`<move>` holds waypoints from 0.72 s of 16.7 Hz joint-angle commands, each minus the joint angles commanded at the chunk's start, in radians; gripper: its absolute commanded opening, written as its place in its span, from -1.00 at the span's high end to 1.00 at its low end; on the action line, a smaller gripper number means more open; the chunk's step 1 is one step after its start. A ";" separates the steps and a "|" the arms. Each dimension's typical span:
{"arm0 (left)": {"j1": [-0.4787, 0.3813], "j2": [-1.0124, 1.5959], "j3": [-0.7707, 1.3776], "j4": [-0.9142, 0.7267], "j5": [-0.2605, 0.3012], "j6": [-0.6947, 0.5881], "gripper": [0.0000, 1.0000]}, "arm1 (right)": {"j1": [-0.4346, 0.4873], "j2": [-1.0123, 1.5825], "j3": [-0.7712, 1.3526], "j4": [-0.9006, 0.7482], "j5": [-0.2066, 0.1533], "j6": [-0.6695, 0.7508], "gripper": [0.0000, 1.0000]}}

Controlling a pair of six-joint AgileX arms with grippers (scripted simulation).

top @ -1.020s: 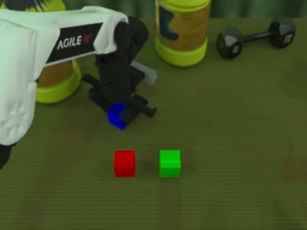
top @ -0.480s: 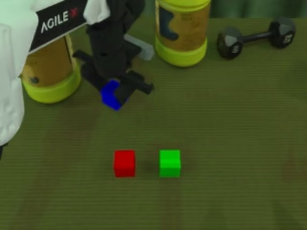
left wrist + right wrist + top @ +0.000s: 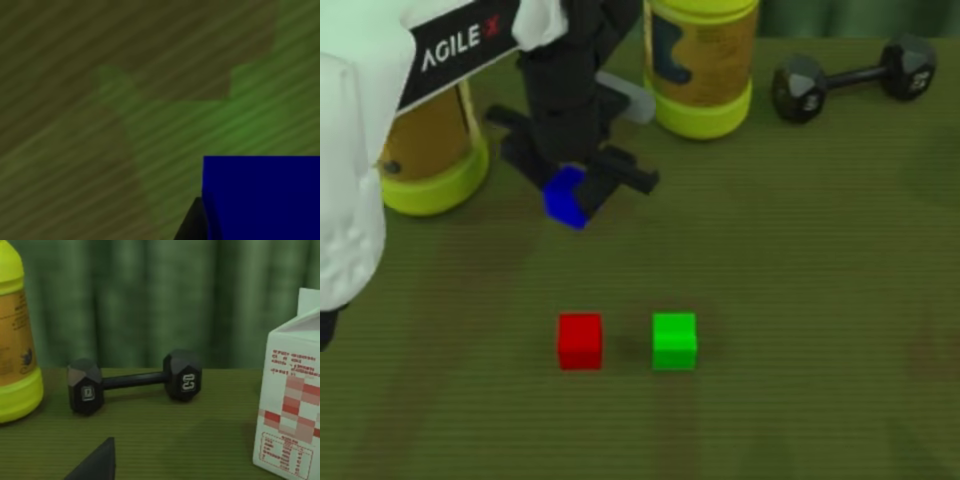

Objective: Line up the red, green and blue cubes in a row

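Top view: left claw (image 3: pixel 575 190) holds the blue cube (image 3: pixel 564 196) aloft near the table's back; red cube (image 3: pixel 580 340) and green cube (image 3: pixel 674 340) sit side by side. Next, likely carry blue beside green.

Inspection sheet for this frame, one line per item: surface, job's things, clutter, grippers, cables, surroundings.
Surface: olive-green table, mottled.
Job's things: red cube and green cube side by side on the table, apart; blue cube in the left gripper, behind them.
Clutter: two yellow bottles, black dumbbell, milk carton in the right wrist view.
Grippers: left shut on the blue cube; right not visible from above, only a dark tip in its wrist view.
Cables: nothing seen.
Surroundings: green curtain behind the table.
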 joint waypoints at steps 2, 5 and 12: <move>-0.045 0.022 0.043 -0.023 -0.001 -0.095 1.00 | 0.000 0.000 0.000 0.000 0.000 0.000 -1.00; -0.134 0.060 0.120 -0.068 -0.004 -0.308 1.00 | 0.000 0.000 0.000 0.000 0.000 0.000 -1.00; -0.363 0.137 0.290 -0.174 -0.008 -0.874 1.00 | 0.000 0.000 0.000 0.000 0.000 0.000 -1.00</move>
